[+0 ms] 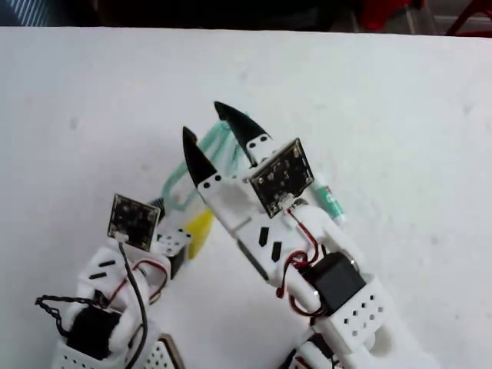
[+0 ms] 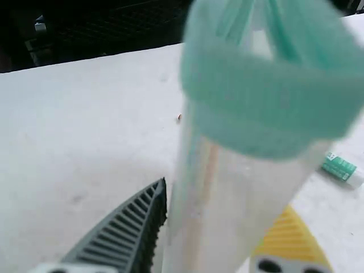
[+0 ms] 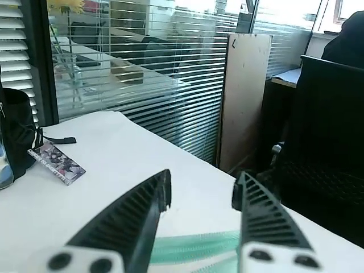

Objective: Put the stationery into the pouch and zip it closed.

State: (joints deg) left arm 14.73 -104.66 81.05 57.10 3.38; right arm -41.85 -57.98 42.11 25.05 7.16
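A clear pouch (image 1: 217,144) with a teal zipper band lies near the middle of the table. My left gripper (image 1: 181,219) is shut on its near end. In the left wrist view the pouch (image 2: 227,187) stands between the grey finger (image 2: 136,227) and the yellow finger (image 2: 287,239). My right gripper (image 1: 201,119) hangs open above the pouch's far end, with its black fingers spread. Its wrist view shows the right gripper (image 3: 203,176) over the pouch's teal edge (image 3: 193,247). A white stick with a green label (image 1: 332,201) lies on the table beside the right arm, and the same stick (image 2: 340,168) lies beyond the yellow finger.
The white table (image 1: 369,100) has open room to the back, left and right. Its far edge runs along the top of the high view. A black bag (image 3: 14,136) and a small printed card (image 3: 57,162) lie on the table past the right gripper.
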